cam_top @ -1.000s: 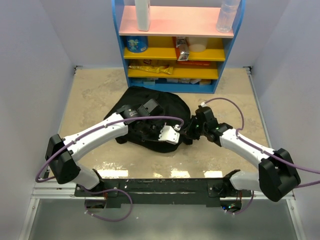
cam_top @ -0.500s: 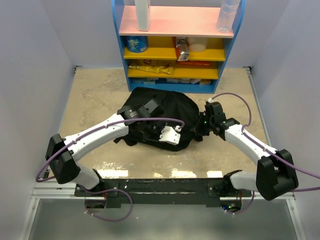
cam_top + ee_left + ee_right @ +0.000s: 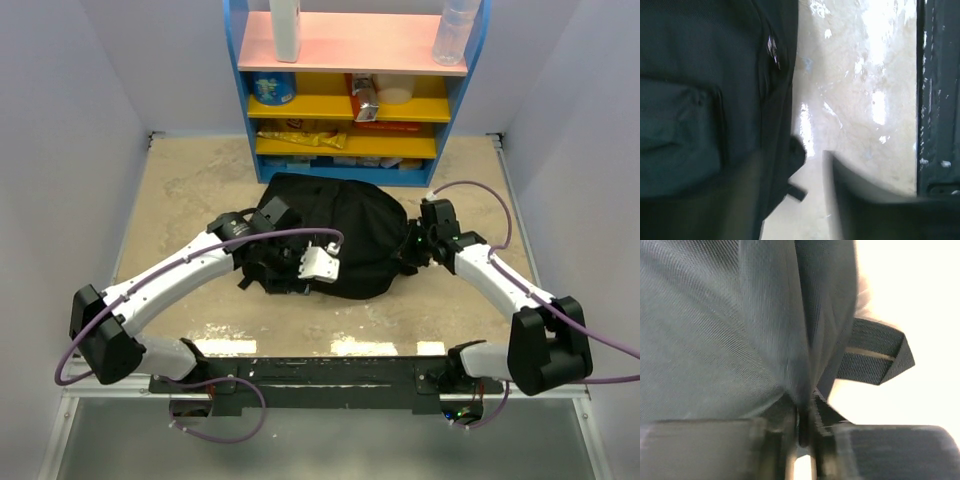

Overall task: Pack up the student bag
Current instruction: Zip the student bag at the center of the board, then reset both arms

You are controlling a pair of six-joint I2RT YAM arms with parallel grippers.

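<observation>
Right gripper [image 3: 802, 427]: jaws nearly together, pinching a fold of the student bag [image 3: 345, 225] fabric between the fingers. Grip is at the bag's right edge. A black webbing strap [image 3: 875, 357] loops out of the bag just beside the pinch, hanging free of the fingers.

Left gripper [image 3: 787, 200]: jaws apart, nothing held. The wrist view is blurred, so take this loosely, but one finger looks to be over the bag fabric and the other over bare table [image 3: 190, 190], with the bag's near-left edge in the gap. A small silvery bit [image 3: 773, 50] sits on the seam further along that edge, probably a zip pull. There is a patch pocket [image 3: 675, 135] on the bag panel to the side of it.

Bag location: lying flat on the table, roughly centred, between the two grippers. Its far edge is just in front of the blue shelf unit [image 3: 355, 100]. The left arm reaches to it from the left, the right arm from the right. The black base rail [image 3: 330, 370] runs along the near table edge, well apart from the bag.
</observation>
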